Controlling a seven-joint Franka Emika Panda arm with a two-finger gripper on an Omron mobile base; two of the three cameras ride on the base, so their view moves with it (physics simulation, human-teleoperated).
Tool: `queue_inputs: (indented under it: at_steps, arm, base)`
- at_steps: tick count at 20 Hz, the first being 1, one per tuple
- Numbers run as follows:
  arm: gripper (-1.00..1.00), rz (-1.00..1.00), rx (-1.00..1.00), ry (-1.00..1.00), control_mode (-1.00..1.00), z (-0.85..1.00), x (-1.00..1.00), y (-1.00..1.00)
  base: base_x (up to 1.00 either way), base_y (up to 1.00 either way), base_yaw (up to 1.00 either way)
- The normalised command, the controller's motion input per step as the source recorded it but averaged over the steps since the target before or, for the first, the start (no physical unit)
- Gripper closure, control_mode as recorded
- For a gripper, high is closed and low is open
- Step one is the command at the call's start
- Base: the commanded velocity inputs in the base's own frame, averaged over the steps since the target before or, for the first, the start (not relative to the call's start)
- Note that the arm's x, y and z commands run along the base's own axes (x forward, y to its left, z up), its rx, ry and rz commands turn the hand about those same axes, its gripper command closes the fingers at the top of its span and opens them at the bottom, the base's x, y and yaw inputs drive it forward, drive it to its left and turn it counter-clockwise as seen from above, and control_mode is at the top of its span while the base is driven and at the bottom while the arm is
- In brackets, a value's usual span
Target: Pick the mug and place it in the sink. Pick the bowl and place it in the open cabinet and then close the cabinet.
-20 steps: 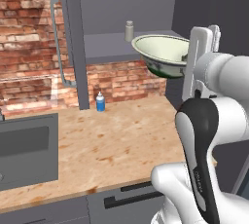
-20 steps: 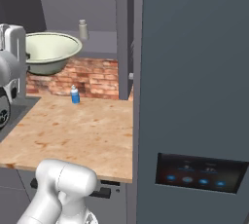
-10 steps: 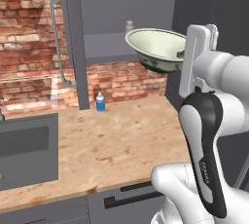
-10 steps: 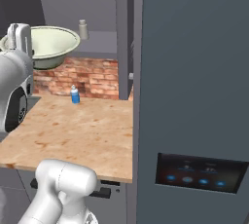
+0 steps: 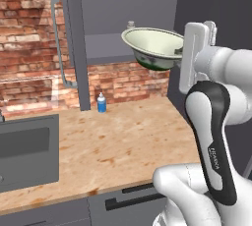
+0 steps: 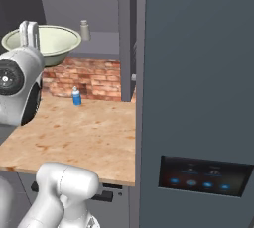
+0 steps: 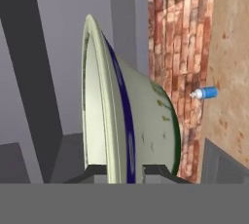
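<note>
Hand view is showing our gripper (image 7: 124,172) pinching the bowl (image 7: 127,130) by its rim, the fingertips mostly cut off at the bottom edge. Upper centre in the left base view, the bowl is hanging before the cabinet (image 5: 108,18) shelf, half hiding a small shaker (image 5: 130,24). Below, a blue bottle (image 5: 101,103) is standing on the counter (image 5: 113,146).

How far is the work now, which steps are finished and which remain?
In hand: the gripper holds the bowl by its rim, raised level with the open cabinet shelf, above the counter. Left: setting it on the shelf and closing the cabinet. Whether the mug step is done cannot be told.
</note>
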Motion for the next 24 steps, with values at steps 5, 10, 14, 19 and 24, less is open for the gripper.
queue_inputs:
  at_steps: [5, 10, 14, 19, 24]
  arm:
    - [1.0, 0.03, 0.0, 0.0, -1.0, 0.0, 0.11, 0.05]
    - [1.0, 0.01, 0.0, 0.0, -1.0, 0.0, 0.25, 0.0]
    - [1.0, 0.01, 0.0, 0.0, -1.0, 0.0, 0.23, 0.04]
    - [1.0, 0.01, 0.0, 0.0, -1.0, 0.0, 0.15, 0.13]
    - [1.0, 0.0, 0.0, 0.0, -1.0, 0.0, 0.25, 0.15]
  base:
    - [0.0, 0.0, 0.0]
    - [0.0, 0.0, 0.0]
    - [0.0, 0.0, 0.0]
    - [0.0, 0.0, 0.0]
    - [0.0, 0.0, 0.0]
